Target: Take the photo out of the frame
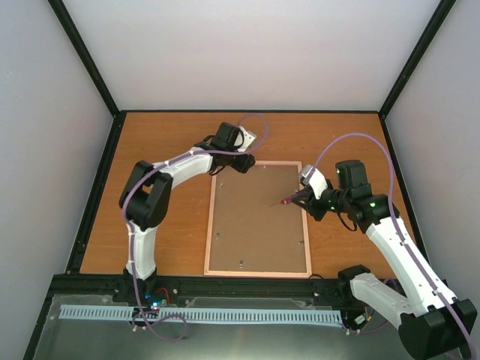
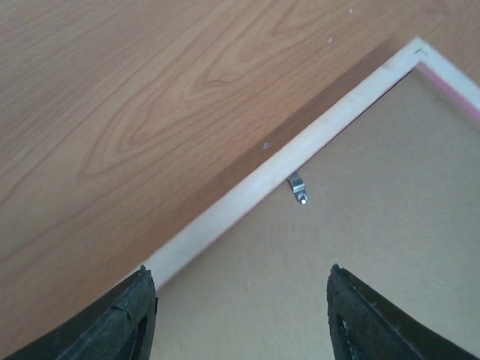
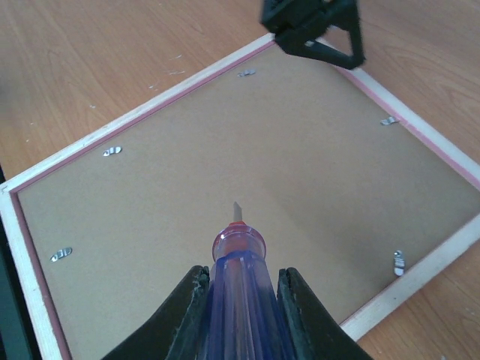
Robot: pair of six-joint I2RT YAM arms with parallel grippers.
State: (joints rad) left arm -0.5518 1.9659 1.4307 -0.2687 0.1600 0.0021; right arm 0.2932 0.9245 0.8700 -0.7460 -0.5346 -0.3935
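Two jobs: right gripper [image 3: 242, 289] pinches the screwdriver [image 3: 238, 244] over the face-down frame [image 1: 211, 225] (clips [image 3: 112, 151] up, reachable). Left gripper [image 2: 240, 274] hangs spread and empty near its far-left corner, probably to steady it.

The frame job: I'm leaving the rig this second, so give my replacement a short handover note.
Left end effector: open, empty, above the frame's far left corner.
Right end effector: shut on the screwdriver, tip over the back panel.
Frame: face down on the table, back panel in place, metal clips around its edge.
Photo: not visible.
Done: screwdriver picked up.
To do: likely free the clips, lift the panel, take out the photo.
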